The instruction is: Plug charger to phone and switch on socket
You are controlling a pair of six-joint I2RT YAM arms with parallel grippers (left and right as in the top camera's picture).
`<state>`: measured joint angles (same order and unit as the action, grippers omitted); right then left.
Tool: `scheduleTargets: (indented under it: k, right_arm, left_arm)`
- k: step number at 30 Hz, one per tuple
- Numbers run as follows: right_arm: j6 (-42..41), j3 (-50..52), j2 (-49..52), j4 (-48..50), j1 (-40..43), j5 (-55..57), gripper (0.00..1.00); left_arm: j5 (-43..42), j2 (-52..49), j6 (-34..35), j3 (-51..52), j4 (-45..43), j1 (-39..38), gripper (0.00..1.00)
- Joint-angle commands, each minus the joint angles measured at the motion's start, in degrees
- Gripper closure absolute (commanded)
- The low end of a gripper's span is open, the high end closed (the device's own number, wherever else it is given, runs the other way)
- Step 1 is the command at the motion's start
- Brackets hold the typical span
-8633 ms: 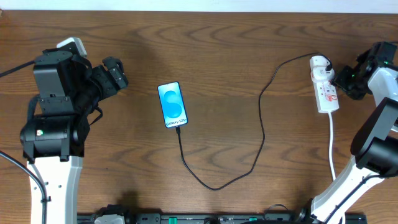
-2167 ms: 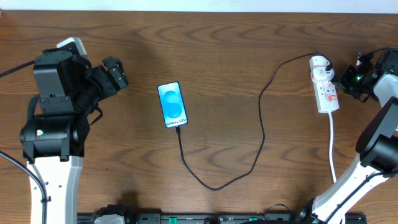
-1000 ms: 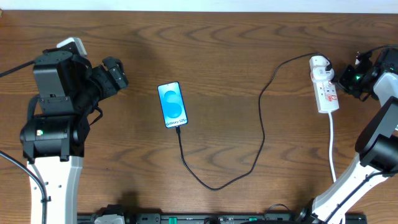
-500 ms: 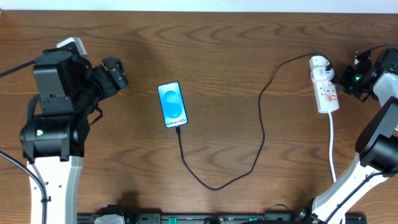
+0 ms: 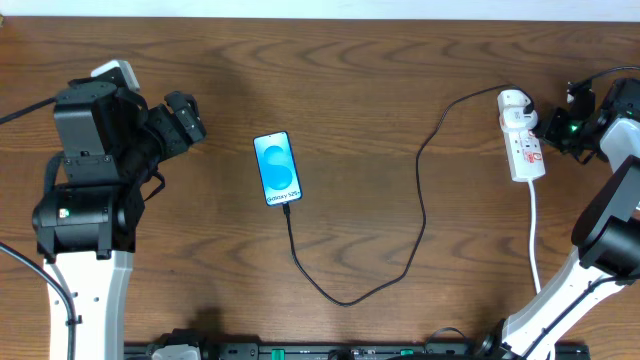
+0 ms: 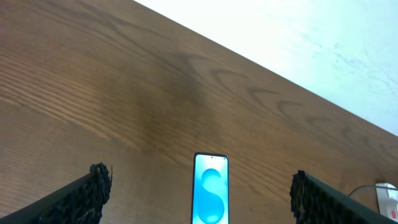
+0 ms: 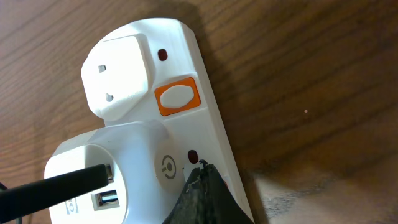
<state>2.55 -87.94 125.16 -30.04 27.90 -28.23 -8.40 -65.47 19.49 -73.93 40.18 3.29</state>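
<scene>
Hovering over the white elongated plastic power strip point(image 7: 205, 124), the right hand point(image 7: 199, 186) is pressed together just below its orange switch point(image 7: 177, 96); contact is unclear. From the strip, a thin black charger cable point(image 5: 420, 200) reaches the blue-screened rectangular smartphone point(image 5: 277, 168), well apart on the brown wooden tabletop point(image 5: 380, 80). Beyond it, the left hand point(image 6: 199, 183) is spread.

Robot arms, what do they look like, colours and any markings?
The left arm and right arm have white lower links, black joints and thin black cables. The fingers are black and rough-textured. A green light glows by the right wrist.
</scene>
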Motion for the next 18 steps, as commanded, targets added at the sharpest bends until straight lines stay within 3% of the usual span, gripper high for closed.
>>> scheduleTargets:
  k: [1,3,7,13,18]
  right_arm:
    - [-1.92,3.19,4.52,-0.26,-3.5,-0.59,0.98]
    - [-4.61,3.19,4.52,0.39,-2.95,-0.63,0.92]
    - [-8.61,3.17,4.52,0.7,-1.7,-2.1,0.89]
    - [-7.54,3.06,4.46,1.2,-0.26,-10.51,0.85]
    - [-5.6,2.82,3.87,0.0,0.59,-11.26,0.78]
  left_arm:
    - [1.01,-0.11,-0.17,0.11,0.11,0.28,0.06]
    - [1.01,-0.11,-0.17,0.11,0.09,0.28,0.07]
    - [1.01,-0.11,-0.17,0.11,0.11,0.28,0.07]
    - [1.01,-0.11,-0.17,0.11,0.11,0.28,0.07]
    - [1.01,-0.11,-0.17,0.11,0.11,0.28,0.07]
